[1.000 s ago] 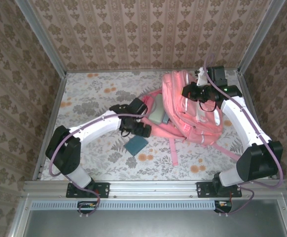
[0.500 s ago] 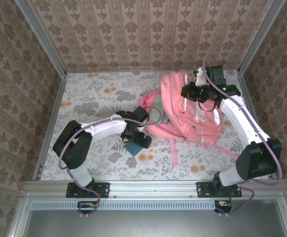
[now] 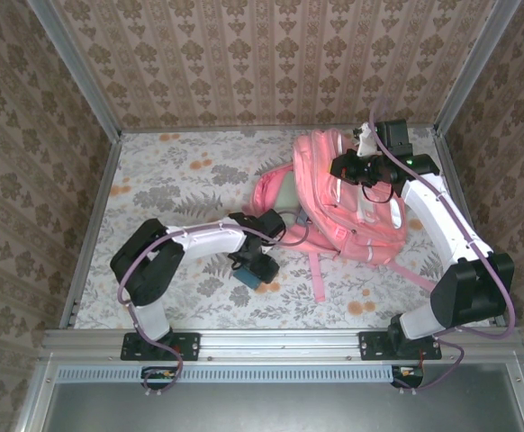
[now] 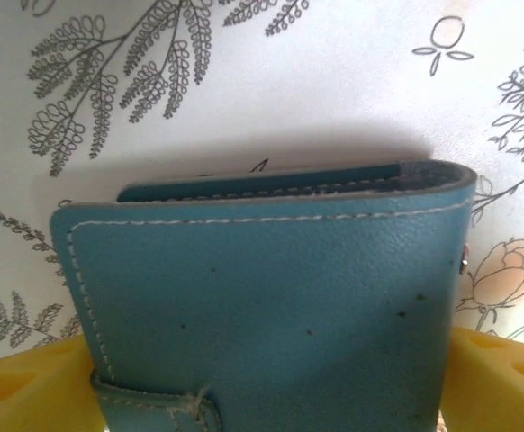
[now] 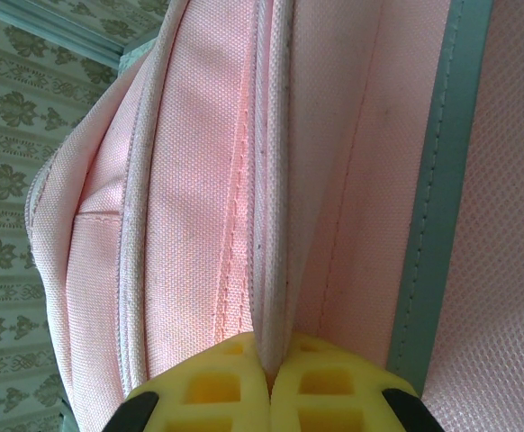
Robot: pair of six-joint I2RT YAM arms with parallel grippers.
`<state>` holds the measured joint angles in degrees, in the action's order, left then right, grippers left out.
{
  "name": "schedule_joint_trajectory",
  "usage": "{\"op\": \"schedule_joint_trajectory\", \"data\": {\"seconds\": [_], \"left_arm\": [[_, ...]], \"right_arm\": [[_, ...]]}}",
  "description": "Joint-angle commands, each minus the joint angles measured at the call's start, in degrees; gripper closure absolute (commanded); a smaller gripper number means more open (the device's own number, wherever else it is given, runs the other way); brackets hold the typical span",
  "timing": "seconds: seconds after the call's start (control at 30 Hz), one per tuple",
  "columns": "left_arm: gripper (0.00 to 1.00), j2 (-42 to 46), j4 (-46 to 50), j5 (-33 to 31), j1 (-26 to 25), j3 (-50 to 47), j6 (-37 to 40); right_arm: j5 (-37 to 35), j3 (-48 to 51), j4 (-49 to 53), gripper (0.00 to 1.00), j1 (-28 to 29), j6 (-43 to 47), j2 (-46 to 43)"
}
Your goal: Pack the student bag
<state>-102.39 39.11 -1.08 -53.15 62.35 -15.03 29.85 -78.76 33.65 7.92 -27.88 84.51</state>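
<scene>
The student bag (image 3: 329, 225) lies at the back right of the table, pink, its mouth open toward the left. My right gripper (image 3: 363, 171) is shut on a white-trimmed edge of the bag (image 5: 190, 180), the fabric pinched between the yellow fingertips (image 5: 269, 346). A teal wallet (image 3: 244, 273) with white stitching lies flat on the table in front of the bag. My left gripper (image 3: 257, 263) is down over it. In the left wrist view the wallet (image 4: 271, 288) spans the whole gap between the yellow fingers (image 4: 28, 387), touching both.
A pale green pencil case (image 3: 286, 200) sits in the bag's open mouth. Pink straps (image 3: 316, 277) trail across the floral tablecloth toward the near edge. Metal frame rails and patterned walls close in the table on three sides.
My left gripper has moved toward the near edge, come down over the teal wallet, and its jaws have narrowed onto it. The right gripper and bag have stayed still.
</scene>
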Motion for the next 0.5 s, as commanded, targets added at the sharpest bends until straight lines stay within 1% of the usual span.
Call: {"op": "schedule_joint_trajectory", "data": {"seconds": [0.0,0.03,0.07,0.13,0.27,0.4,0.47], "left_arm": [[0.25,0.0,3.0,-4.5,-0.1,-0.8,-0.5],[0.32,1.0,3.2,-5.2,0.1,-0.7,-0.7],[0.35,2.0,3.3,-5.7,0.2,-0.7,-1.0],[0.36,3.9,3.6,-5.9,1.1,-0.5,-1.6],[0.38,7.0,5.1,-4.0,3.1,2.2,-2.4],[0.42,9.7,6.3,-2.1,4.6,7.8,-3.1],[0.44,9.6,6.2,-0.3,5.5,11.2,-3.9]], "right_arm": [[1.0,-2.9,-3.5,1.0,0.0,-0.3,-0.3],[0.9,-2.9,-3.4,1.0,0.0,-0.2,-0.3],[1.0,-3.0,-3.4,1.0,-0.1,-0.3,-0.3],[1.1,-2.9,-3.4,1.0,0.0,-0.4,-0.3],[1.3,-3.1,-3.4,1.0,0.1,-0.3,-0.4],[1.4,-3.3,-3.2,1.0,0.1,0.3,-0.6],[1.4,-3.4,-3.2,1.0,0.2,0.3,-0.6]]}}
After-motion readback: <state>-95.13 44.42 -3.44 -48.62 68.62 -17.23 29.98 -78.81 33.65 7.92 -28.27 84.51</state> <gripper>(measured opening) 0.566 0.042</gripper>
